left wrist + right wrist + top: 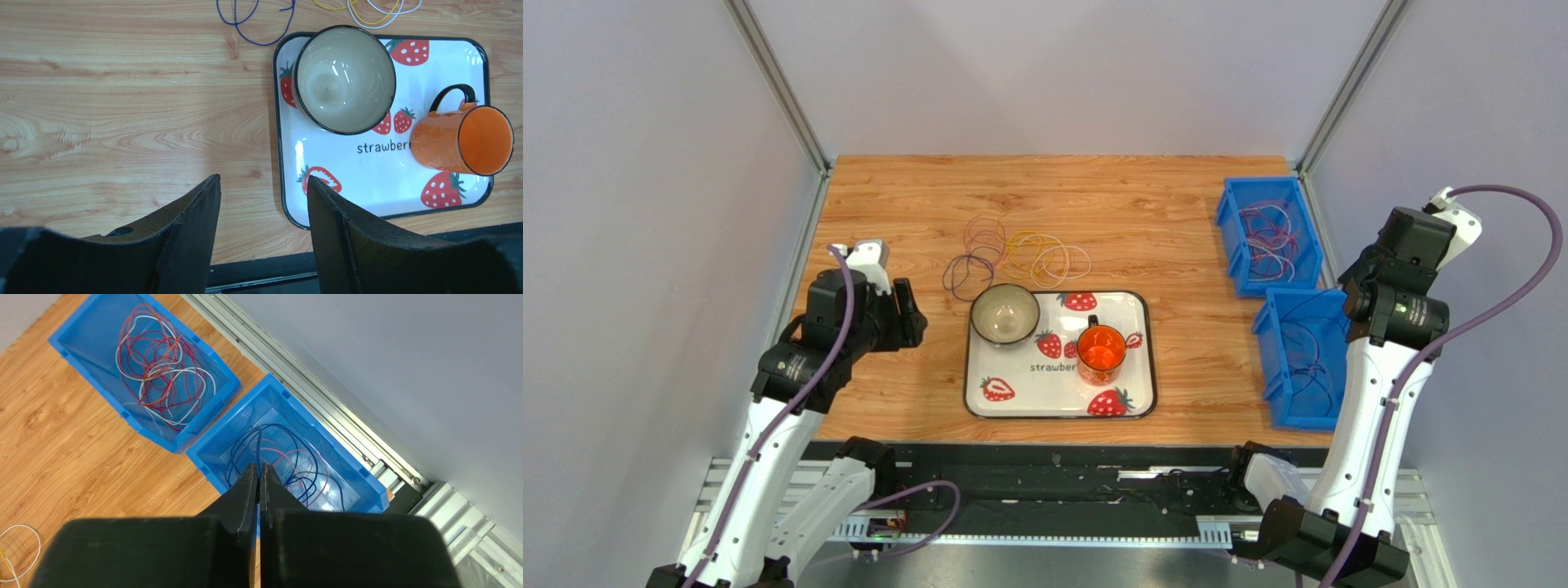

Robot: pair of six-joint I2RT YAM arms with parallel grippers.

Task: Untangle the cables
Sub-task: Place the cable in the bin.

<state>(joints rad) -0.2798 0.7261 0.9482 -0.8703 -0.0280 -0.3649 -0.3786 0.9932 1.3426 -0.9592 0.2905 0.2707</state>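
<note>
The cables [1016, 255] — purple, yellow, perhaps pink loops — lie overlapping on the table [891, 208].

1. Two robot arms are counted: the left arm [787, 404] and the right arm [1382, 368].
2. Two grippers are counted: the left gripper [261, 180] and the right gripper [258, 468].
3. Two blue bins are counted: the far bin [92, 331] and the near bin [224, 438].
4. One strawberry-printed tray [368, 171] is counted.
5. One bowl [344, 79] is counted.
6. One orange mug [460, 141] is counted.
7. Three groups of cables [1014, 251] are counted: one on the table [891, 208] and one in each bin. The single loops overlap too much to be numbered.
</note>
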